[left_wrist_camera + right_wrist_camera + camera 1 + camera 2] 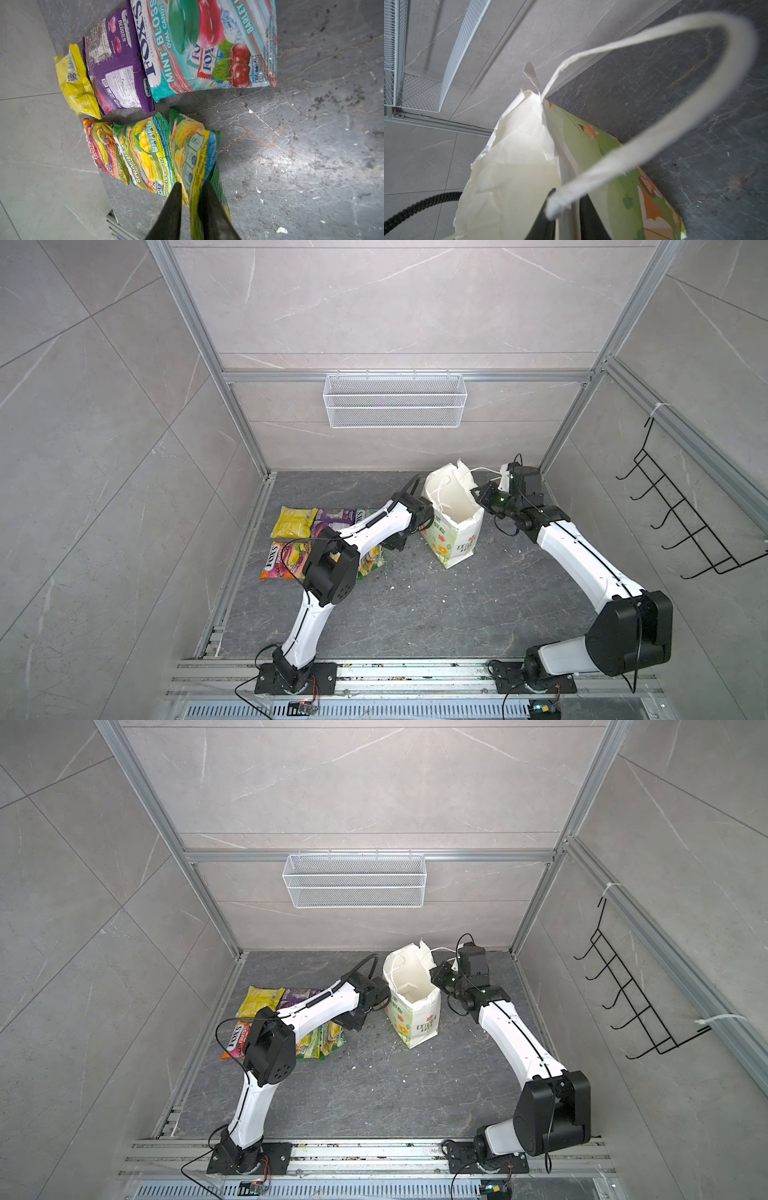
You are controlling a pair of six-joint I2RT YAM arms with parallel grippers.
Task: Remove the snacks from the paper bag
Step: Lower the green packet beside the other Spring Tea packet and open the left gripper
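Six snacks (pixel 149 151) lie left of centre on the counter (pixel 415 614); the paper bag (pixel 451 539), upright centre-right, looks empty, leaving seemingly only the release. The left end effector (pixel 192 185) straddles a green-yellow packet (pixel 195 153), the right end effector (pixel 568 199) the bag rim, both barely parted, grip unclear.

Big pale grey stone walls (pixel 395 302) with thin white lines, dark grey stone floor (pixel 436 614) with little white crumbs (pixel 282 230), shiny metal bars (pixel 395 376) along the edges, white wire basket (pixel 395 402) on the far wall, black hook rack (pixel 681 526) on the right wall, soft even light.
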